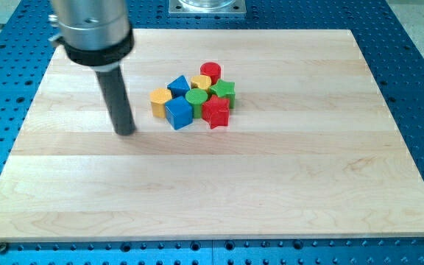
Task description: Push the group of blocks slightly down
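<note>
Our tip (126, 132) on tabletop (308, 191), left of block group (193, 96) (seemingly apart); we need view's top side. No fingers, nothing grasped.

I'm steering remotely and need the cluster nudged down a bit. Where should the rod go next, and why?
Probably swing my tip up and round to the view's top of the cluster, behind the red cylinder block. It now rests on the wooden board left of the yellow block, apart from it; pushing from here would shove blocks sideways.
</note>
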